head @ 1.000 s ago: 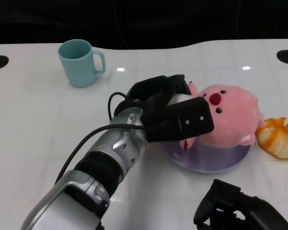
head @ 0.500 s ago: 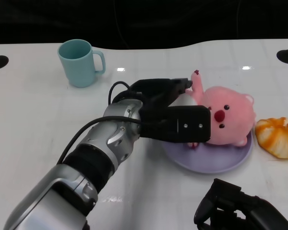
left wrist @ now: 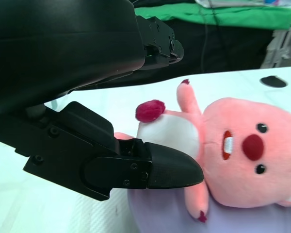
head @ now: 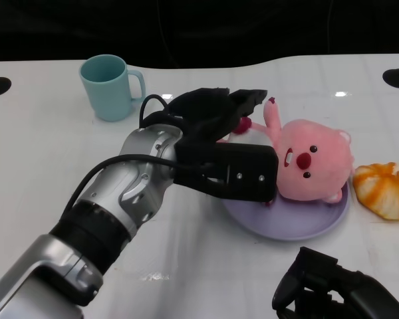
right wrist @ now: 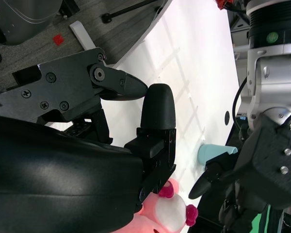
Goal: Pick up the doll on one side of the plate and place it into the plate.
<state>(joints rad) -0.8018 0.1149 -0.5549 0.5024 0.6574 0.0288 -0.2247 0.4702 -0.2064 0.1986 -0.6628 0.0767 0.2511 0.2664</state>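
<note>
The robot's black left hand [head: 219, 143] was seen with its fingers spread apart around the pink plush doll [head: 309, 159], nothing being gripped. The doll was found lying on the round lilac plate [head: 286, 219]. The release step was judged under way; a clear withdrawal would be called for next. The right hand [head: 336, 292] was seen low, closed and empty.

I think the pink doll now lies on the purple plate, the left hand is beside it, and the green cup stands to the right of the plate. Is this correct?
Not quite. In the head view the cup stands to the left of the plate, not the right, and further back on the table. The rest holds: the pink doll lies on the plate, with the left hand beside it.
</note>
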